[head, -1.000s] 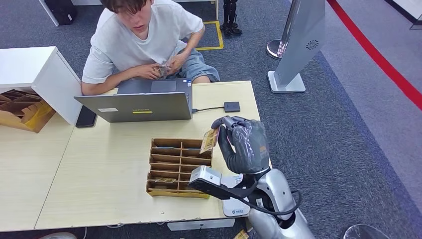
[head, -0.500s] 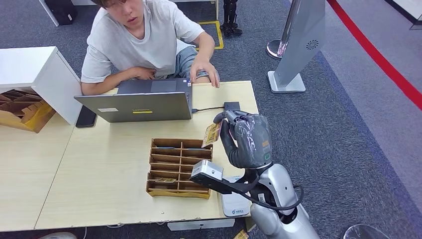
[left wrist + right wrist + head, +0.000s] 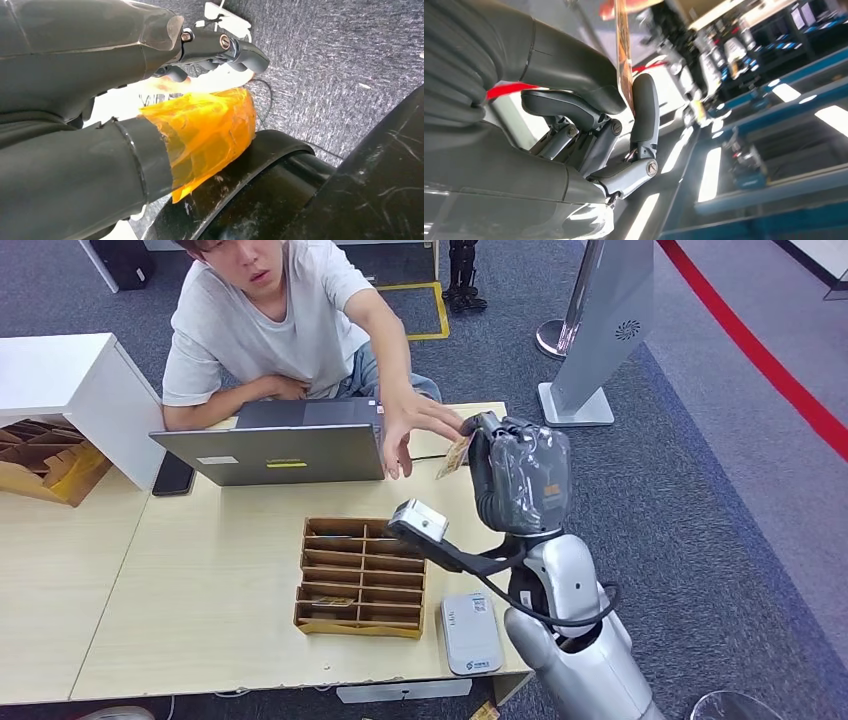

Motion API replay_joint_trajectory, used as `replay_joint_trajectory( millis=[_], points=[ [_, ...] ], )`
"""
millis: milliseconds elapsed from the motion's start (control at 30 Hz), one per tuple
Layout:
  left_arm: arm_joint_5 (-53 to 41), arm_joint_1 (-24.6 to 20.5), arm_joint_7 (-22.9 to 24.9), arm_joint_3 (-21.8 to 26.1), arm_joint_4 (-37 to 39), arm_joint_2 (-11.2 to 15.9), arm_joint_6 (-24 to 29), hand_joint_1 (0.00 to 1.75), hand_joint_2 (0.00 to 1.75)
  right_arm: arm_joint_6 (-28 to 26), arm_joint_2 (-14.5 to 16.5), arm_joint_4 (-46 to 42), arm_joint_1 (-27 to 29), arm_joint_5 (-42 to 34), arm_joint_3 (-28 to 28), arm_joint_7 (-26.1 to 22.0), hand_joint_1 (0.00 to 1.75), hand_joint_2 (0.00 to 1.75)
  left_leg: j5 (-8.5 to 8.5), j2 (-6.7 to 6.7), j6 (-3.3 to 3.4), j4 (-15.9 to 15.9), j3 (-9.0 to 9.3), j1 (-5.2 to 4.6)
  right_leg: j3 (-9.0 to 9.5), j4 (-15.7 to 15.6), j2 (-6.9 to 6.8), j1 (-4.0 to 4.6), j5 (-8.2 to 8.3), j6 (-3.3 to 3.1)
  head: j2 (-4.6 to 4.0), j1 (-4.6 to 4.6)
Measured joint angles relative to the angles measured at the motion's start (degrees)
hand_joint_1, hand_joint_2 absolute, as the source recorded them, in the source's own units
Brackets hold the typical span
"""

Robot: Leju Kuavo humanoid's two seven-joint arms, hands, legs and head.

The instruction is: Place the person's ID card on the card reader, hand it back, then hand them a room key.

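Fingers [image 3: 644, 107] pinching card [image 3: 456, 456]; edge-on, seemingly.

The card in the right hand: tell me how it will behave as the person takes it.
The card looks thin and flat, so probably stiff and light. The right hand pinches only one edge, so it should slide out easily toward the person's hand.

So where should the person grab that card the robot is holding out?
By the free lower-left edge of the card, coming from the laptop side. The right hand pinches its other end, and the person's hand is already right beside that bare edge.
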Motion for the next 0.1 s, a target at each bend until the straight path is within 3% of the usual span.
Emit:
replay_joint_trajectory(
  millis=[100],
  points=[
    [-0.1, -0.04, 0.0, -0.05, 0.0, -0.14, -0.04, 0.0, 0.0, -0.77, 0.52, 1.31, -0.54, 2.0, -0.88, 0.95, 1.75, 1.75, 0.0, 0.0, 0.0, 0.0, 0.0, 0.0, 0.0, 0.0, 0.0, 0.0, 0.0, 0.0, 0.0, 0.0]
  ],
)
